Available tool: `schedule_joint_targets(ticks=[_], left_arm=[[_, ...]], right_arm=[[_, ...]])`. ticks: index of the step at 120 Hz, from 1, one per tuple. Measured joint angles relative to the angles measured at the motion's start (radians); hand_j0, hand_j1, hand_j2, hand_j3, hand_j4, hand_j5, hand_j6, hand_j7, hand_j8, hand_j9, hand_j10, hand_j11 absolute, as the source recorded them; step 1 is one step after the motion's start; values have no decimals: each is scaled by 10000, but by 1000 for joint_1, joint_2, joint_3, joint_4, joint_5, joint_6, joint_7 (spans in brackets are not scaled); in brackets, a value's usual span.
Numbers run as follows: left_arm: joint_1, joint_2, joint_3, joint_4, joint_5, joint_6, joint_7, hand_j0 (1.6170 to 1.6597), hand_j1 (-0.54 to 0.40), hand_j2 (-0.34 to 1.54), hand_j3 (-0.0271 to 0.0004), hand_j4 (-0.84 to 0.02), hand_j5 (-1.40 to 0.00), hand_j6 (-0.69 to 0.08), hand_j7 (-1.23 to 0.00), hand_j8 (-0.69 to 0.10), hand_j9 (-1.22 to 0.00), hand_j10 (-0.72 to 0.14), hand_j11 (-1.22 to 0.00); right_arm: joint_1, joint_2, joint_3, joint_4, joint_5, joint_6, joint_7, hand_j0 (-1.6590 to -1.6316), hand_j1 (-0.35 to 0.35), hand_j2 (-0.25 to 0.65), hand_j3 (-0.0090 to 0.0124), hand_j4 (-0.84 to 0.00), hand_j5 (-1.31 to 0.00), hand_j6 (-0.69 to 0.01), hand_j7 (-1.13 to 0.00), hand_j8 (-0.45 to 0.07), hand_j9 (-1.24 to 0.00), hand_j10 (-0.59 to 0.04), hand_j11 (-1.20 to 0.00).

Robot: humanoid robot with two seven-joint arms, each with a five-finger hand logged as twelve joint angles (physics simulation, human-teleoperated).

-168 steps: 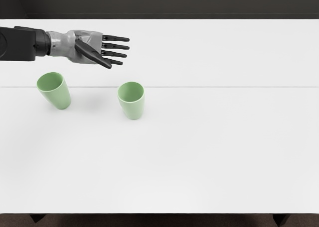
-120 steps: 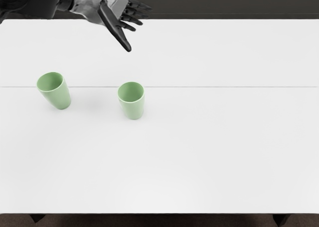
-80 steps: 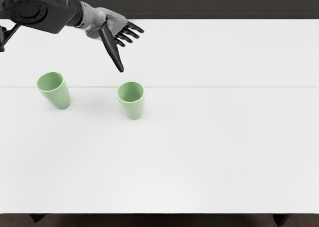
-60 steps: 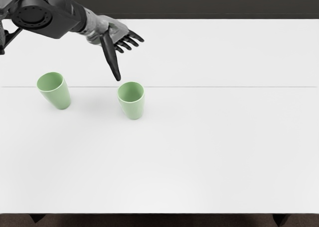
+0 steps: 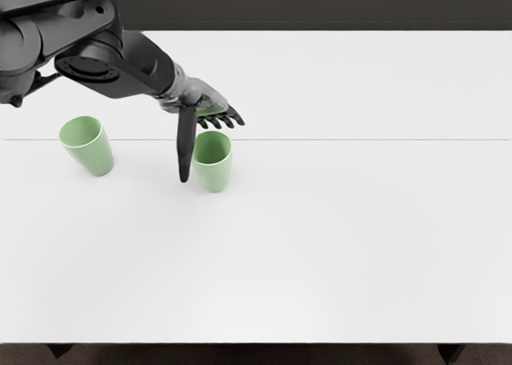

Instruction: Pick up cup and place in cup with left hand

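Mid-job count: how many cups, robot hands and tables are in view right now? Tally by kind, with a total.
Cups: 2, both green (picture-left cup, picture-right cup)
Robot hand: 1, the left hand
Table: 1, white
Total: 4

Two green cups [image 5: 94, 153] [image 5: 214, 175] stand apart, upright.One green cup [image 5: 94, 153] stands near another cup [image 5: 214, 175].
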Motion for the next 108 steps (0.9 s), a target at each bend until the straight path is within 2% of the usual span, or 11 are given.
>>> schedule_joint_targets(ticks=[32,49,73,108], left_arm=[[8,-55,10,-6,140,119,-2,16581,3238,45,0,-229,-279,-235,-278,-232,-277,-225,-277],[14,-82,40,-6,202,175,-3,16581,3235,47,0,-232,-283,-238,-282,-236,-281,-228,-281],[42,-96,66,-7,219,203,-3,16581,3233,48,0,-234,-285,-241,-284,-238,-284,-231,-283],[79,-113,72,2,227,253,-8,16581,3232,50,0,-237,-288,-244,-287,-242,-286,-234,-286]], right_arm=[[0,0,0,0,0,0,0,-16581,-3491,2,0,-7,-1,-11,0,-8,-1,-6,-1],[0,0,0,0,0,0,0,-16581,-3491,2,0,-7,-1,-11,0,-8,-1,-6,-1],[0,0,0,0,0,0,0,-16581,-3491,2,0,-7,-1,-11,0,-8,-1,-6,-1],[0,0,0,0,0,0,0,-16581,-3491,2,0,-7,-1,-11,0,-8,-1,-6,-1]])
